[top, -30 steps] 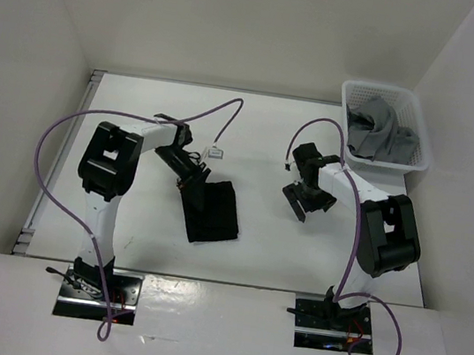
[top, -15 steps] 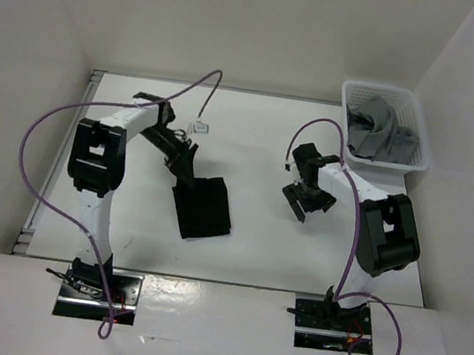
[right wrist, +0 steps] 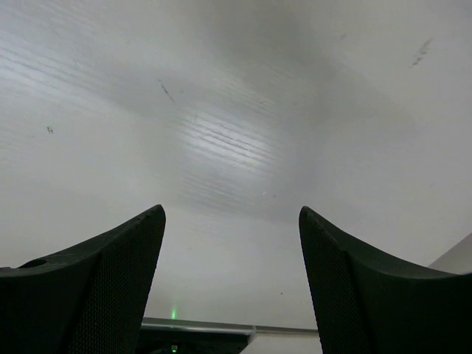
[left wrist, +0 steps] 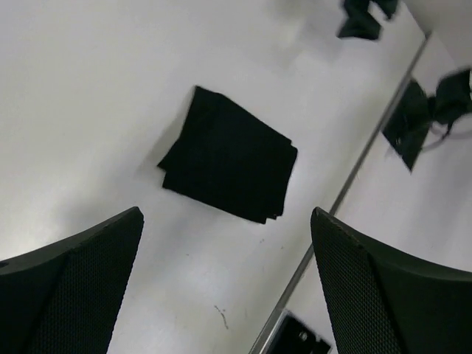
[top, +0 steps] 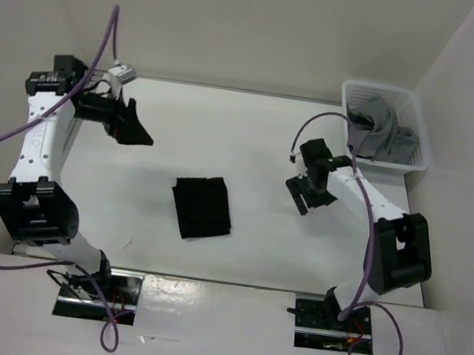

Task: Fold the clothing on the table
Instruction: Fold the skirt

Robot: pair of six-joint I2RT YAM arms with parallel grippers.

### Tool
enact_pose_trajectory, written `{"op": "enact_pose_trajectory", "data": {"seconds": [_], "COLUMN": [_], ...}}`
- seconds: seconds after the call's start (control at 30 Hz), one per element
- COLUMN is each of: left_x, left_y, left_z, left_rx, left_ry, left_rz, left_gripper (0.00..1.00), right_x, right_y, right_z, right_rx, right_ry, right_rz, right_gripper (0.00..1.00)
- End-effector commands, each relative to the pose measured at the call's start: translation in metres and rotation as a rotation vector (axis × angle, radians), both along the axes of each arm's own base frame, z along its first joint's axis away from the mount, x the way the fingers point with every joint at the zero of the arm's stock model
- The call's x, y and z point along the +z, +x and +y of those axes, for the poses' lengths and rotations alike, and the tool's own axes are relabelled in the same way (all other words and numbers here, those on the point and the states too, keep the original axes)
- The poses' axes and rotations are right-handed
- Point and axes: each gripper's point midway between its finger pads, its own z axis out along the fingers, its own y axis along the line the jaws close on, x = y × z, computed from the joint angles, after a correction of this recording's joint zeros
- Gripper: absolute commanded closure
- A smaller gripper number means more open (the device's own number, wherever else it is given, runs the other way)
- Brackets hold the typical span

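1. Two hands stand wide apart and empty: the left hand high over the table's far left, the right hand low, right of centre.
2. Black clothing lies folded flat mid-table, well apart from both.
3. Grey garment sits in the white basket, far right corner.

White arms with black joints and black mesh-textured jaws; purple cables loop behind the jaws.
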Motion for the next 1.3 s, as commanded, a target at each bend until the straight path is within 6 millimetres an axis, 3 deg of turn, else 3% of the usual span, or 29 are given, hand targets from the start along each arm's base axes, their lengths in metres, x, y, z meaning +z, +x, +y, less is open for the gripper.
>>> {"op": "enact_pose_trajectory", "data": {"seconds": [0.0,0.07,0.1,0.13,0.17,0.2,0.27,0.3,0.37,0.4,0.57,0.63,1.27], "left_x": [-0.034,-0.045,-0.054,-0.072,-0.077,-0.080,-0.081,-0.089,-0.076,-0.077,-0.091,-0.087,-0.063], "left_y": [-0.004,-0.012,-0.015,-0.017,-0.023,-0.020,-0.033,-0.040,-0.048,-0.050,-0.058,-0.059,-0.064], "left_z": [0.050,0.075,0.087,0.110,0.123,0.139,0.172,0.179,0.200,0.202,0.221,0.226,0.212], "left_rx": [0.199,0.332,0.389,0.483,0.568,0.627,0.783,0.855,0.963,0.986,1.044,1.061,1.032], "left_ry": [-0.062,-0.041,-0.027,-0.019,0.009,0.039,0.125,0.127,0.206,0.194,0.190,0.202,0.206], "left_rz": [0.095,0.121,0.132,0.144,0.158,0.123,0.087,0.112,0.005,0.007,0.023,-0.008,-0.124], "left_gripper": [0.00,0.00,0.00,0.00,0.00,0.00,0.00,0.00,0.00,0.00,0.00,0.00,0.00], "right_x": [0.039,0.061,0.071,0.081,0.099,0.108,0.128,0.144,0.156,0.167,0.166,0.154,0.144], "right_y": [0.021,0.021,0.022,0.025,0.021,0.019,0.016,0.008,0.001,-0.002,0.003,-0.002,-0.001], "right_z": [-0.020,-0.031,-0.050,-0.058,-0.065,-0.086,-0.105,-0.114,-0.135,-0.140,-0.153,-0.165,-0.169], "right_rx": [-0.092,-0.144,-0.209,-0.237,-0.256,-0.321,-0.375,-0.397,-0.459,-0.490,-0.558,-0.593,-0.597], "right_ry": [0.035,0.105,0.123,0.150,0.186,0.178,0.174,0.173,0.162,0.169,0.193,0.147,0.167], "right_rz": [-0.194,-0.273,-0.307,-0.360,-0.429,-0.478,-0.575,-0.643,-0.726,-0.777,-0.828,-0.811,-0.776], "right_gripper": [0.22,0.19,0.19,0.19,0.18,0.18,0.12,0.10,0.03,0.01,0.01,0.01,0.01]}}
